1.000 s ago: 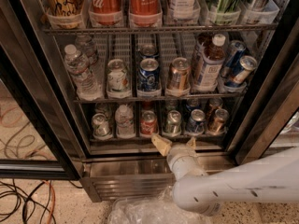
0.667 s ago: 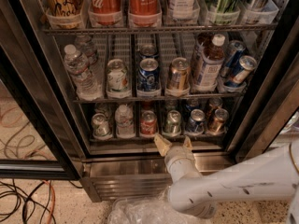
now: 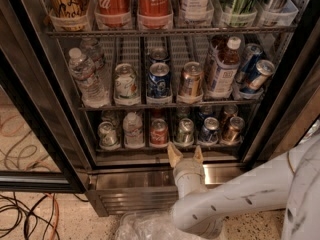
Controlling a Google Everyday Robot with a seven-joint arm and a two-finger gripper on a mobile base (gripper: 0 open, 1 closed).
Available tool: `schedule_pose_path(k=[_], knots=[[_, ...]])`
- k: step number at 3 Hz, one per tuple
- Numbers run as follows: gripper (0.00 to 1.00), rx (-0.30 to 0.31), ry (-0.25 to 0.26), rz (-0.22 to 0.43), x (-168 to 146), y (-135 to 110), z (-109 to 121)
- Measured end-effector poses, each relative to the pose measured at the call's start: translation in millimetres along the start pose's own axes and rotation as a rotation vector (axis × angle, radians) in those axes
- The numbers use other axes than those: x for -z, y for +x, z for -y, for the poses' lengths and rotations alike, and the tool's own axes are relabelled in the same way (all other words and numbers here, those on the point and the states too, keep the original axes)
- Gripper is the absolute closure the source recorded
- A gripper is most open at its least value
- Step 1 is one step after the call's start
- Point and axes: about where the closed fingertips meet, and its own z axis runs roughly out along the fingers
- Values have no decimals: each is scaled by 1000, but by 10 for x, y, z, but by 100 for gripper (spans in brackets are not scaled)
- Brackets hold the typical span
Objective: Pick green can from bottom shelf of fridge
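1. Six containers stand along the front of the bottom shelf (image 3: 140,148) of the fridge (image 3: 132,180), one per lane. From your left they are a pale can (image 3: 107,134), a white bottle (image 3: 133,130), a red can (image 3: 159,132), the green can (image 3: 185,132), a dark blue can (image 3: 209,130) and a copper can (image 3: 233,129).
2. More cans sit behind these, too dim for you to name.
3. The middle rack (image 3: 100,107) holds a clear water bottle (image 3: 88,76), a white-and-green can (image 3: 126,83), a bright blue can (image 3: 159,80), a bronze can (image 3: 190,80), a white-capped bottle (image 3: 222,69) and two tilted blue cans (image 3: 254,70) at the right end.
4. The top rack (image 3: 170,31) carries two red cola cans (image 3: 135,3) among other tall drinks.
5. The green can stands upright in the fourth lane from your left, between the red can and the dark blue can, with its silver top showing.
6. Your gripper (image 3: 186,156) is just below the shelf's front rail, before the steel base panel, on the white arm (image 3: 240,199) that reaches in from the lower right.
7. The fingers (image 3: 174,155) are spread apart and hold nothing. The green can sits straight above the gap between them, behind the rail, near but apart.
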Motion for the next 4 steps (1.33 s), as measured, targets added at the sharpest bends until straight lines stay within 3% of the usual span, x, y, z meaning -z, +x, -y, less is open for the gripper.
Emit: schedule_pose_path(k=[2, 4], knots=[[40, 71, 11, 84, -40, -98, -77], [40, 120, 30, 116, -132, -77, -58]])
